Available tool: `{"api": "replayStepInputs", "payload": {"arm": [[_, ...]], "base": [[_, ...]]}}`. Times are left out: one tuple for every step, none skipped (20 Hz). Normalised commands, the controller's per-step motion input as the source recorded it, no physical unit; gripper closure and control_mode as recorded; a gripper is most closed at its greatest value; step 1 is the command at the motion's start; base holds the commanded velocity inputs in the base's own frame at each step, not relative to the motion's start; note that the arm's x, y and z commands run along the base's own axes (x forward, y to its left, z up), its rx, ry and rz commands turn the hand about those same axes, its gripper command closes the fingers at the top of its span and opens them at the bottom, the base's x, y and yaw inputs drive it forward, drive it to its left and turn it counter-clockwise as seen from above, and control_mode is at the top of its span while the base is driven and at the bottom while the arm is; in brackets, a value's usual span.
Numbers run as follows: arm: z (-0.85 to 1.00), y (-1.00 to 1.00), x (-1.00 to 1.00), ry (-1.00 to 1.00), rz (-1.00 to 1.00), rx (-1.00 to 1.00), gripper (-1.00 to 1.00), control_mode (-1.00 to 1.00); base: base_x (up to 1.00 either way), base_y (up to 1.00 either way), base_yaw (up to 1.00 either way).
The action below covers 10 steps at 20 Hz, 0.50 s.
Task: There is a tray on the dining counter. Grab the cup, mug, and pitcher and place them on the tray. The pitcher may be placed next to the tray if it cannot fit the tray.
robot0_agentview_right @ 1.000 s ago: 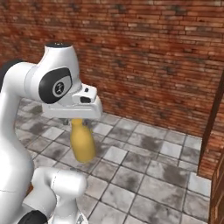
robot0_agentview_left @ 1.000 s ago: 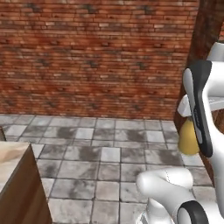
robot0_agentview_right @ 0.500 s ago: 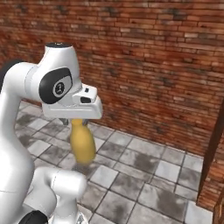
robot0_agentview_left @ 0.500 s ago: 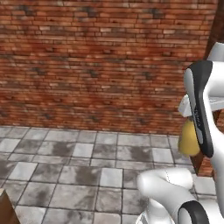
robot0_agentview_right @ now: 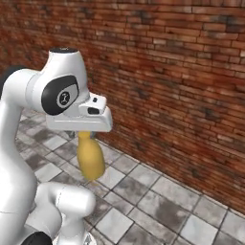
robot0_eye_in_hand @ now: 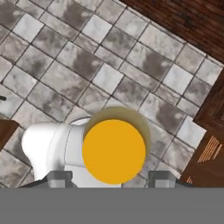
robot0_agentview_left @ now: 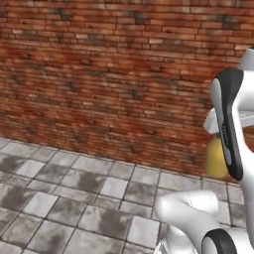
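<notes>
Mustard-yellow pitcher (robot0_agentview_right: pixel 90 158) hangs upright under gripper (robot0_eye_in_hand: pixel 113 180), carried high above grey tiled floor (robot0_agentview_right: pixel 158 201), nothing beneath bearing it. Fingers (robot0_eye_in_hand: pixel 60 179) clamped on its narrow neck from above, one each side; rounded body dangles below hand. Upright hold likely chosen for steady transport, body clear of arm. Brick wall (robot0_agentview_left: pixel 99 79) ahead, so base seems to be in transit toward dining table. Judgement: pitcher grasped, placement on or beside tray not yet done.

A grey-and-white tiled floor (robot0_agentview_left: pixel 74 198) fills the lower part of both base views and meets a red brick wall (robot0_agentview_left: pixel 109 74) that covers the upper part.
</notes>
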Motion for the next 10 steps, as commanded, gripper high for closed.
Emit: {"api": "replayStepInputs", "payload": {"arm": [[0.0, 0.0, 0.0, 0.0, 0.0, 0.0, 1.0, 1.0], [0.0, 0.0, 0.0, 0.0, 0.0, 0.0, 1.0, 1.0], [0.0, 0.0, 0.0, 0.0, 0.0, 0.0, 1.0, 1.0], [0.0, 0.0, 0.0, 0.0, 0.0, 0.0, 1.0, 1.0], [0.0, 0.0, 0.0, 0.0, 0.0, 0.0, 1.0, 1.0], [0.0, 0.0, 0.0, 0.0, 0.0, 0.0, 1.0, 1.0], [0.0, 0.0, 0.0, 0.0, 0.0, 0.0, 1.0, 1.0], [0.0, 0.0, 0.0, 0.0, 0.0, 0.0, 1.0, 1.0], [0.0, 0.0, 0.0, 0.0, 0.0, 0.0, 1.0, 1.0], [0.0, 0.0, 0.0, 0.0, 0.0, 0.0, 1.0, 1.0]], "base": [[1.0, 0.0, 0.52], [1.0, 0.0, 0.58], [1.0, 0.0, 0.62], [1.0, 0.0, 0.61], [1.0, 0.0, 0.6], [1.0, 0.0, 0.61], [1.0, 0.0, 0.61], [1.0, 0.0, 0.62], [1.0, 0.0, 0.67], [1.0, 0.0, 0.69]]}}
